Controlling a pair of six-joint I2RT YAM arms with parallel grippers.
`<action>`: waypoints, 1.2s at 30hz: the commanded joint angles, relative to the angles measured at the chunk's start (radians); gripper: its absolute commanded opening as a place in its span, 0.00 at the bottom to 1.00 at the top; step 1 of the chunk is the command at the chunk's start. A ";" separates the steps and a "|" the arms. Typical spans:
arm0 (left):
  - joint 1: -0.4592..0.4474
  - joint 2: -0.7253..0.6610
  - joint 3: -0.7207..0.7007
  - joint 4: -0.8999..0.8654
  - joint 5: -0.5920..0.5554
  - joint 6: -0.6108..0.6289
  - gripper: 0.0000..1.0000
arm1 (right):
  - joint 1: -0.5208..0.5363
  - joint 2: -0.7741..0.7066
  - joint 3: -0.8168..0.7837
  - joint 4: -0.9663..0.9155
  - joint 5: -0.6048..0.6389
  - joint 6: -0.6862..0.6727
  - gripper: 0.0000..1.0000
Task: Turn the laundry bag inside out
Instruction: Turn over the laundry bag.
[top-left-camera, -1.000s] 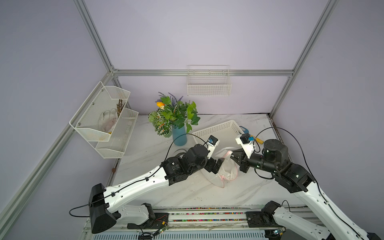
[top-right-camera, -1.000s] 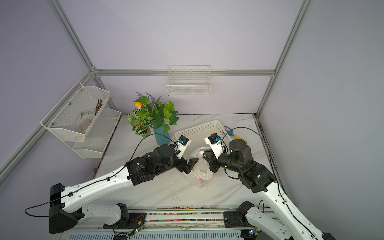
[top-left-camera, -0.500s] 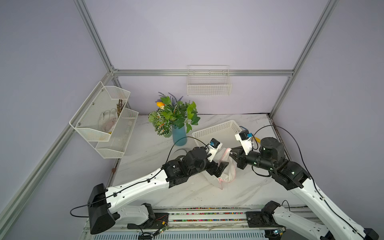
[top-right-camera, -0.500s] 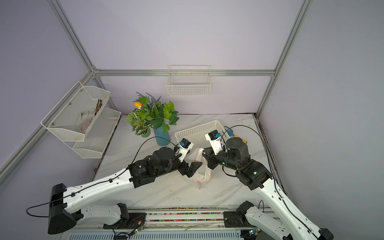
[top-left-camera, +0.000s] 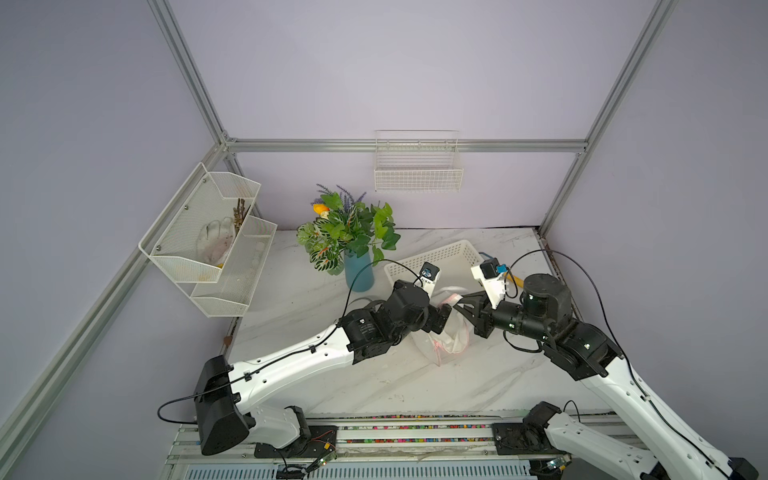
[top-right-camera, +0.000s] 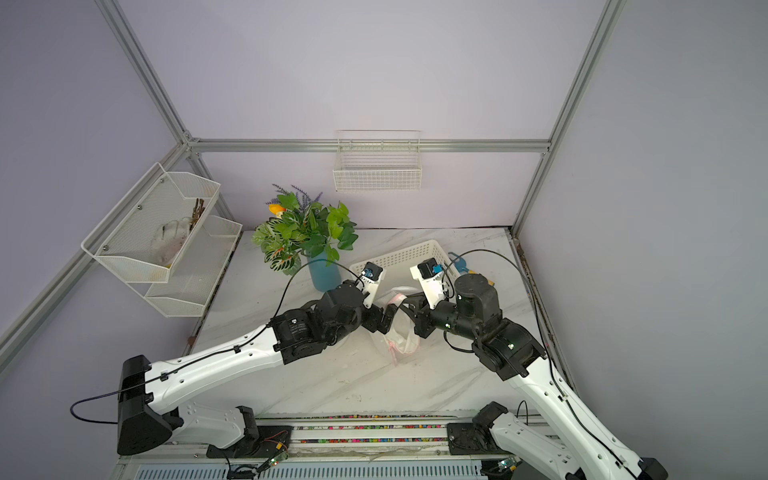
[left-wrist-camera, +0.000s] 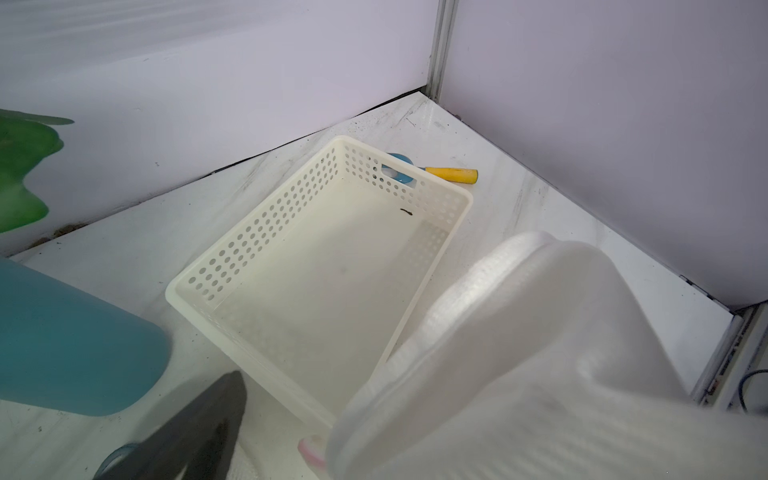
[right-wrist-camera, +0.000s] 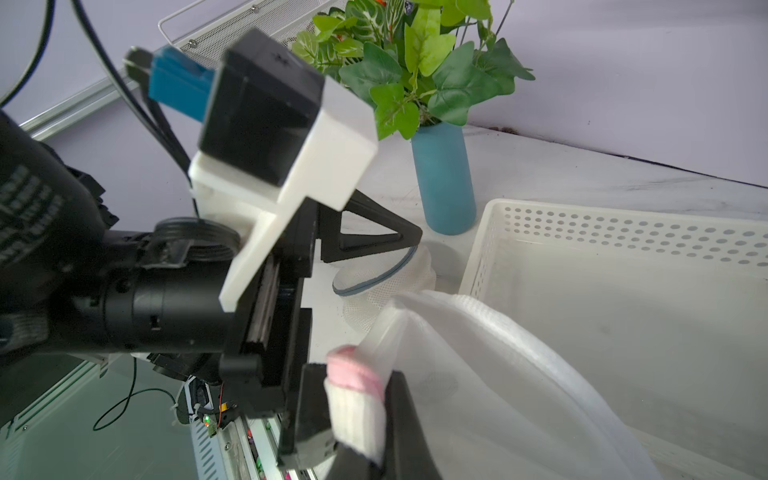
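The laundry bag (top-left-camera: 451, 338), white mesh with a pink edge, hangs and partly rests on the table just in front of the basket (top-left-camera: 436, 254), on the robot's side of it, between the two arms. The right gripper (top-left-camera: 459, 308) is clenched on the rim of the bag. The right wrist view shows the pink-tipped strip (right-wrist-camera: 353, 395) of this rim pinched between its dark fingers, I judge in order to hold the mouth up and fixed. The left gripper (top-left-camera: 441, 319) stands fully released at the mouth, jaws spread wide, grasping nothing. It seems ready to go inside for the bottom, so the turning is only at its beginning. In the left wrist view the mesh covers one side, perhaps over one finger, but it is too blurred to be sure. Both top views show the grip itself between the arms. The right wrist view shows a small mesh piece with a blue rim (right-wrist-camera: 380, 276) beside the basket, near the blue vase (right-wrist-camera: 442, 178), which I cannot find from above. The left wrist view shows plainly a yellow-handled tool (left-wrist-camera: 451, 173) behind the basket.
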 joint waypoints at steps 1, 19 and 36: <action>0.008 -0.015 0.008 0.012 -0.016 0.040 1.00 | 0.004 -0.038 0.019 0.032 -0.022 -0.067 0.00; 0.197 -0.078 -0.150 0.211 0.721 0.075 0.77 | 0.004 -0.090 -0.077 0.125 -0.145 -0.471 0.00; 0.202 -0.098 -0.168 0.283 0.850 0.023 0.18 | 0.004 -0.124 -0.096 0.148 0.118 -0.318 0.00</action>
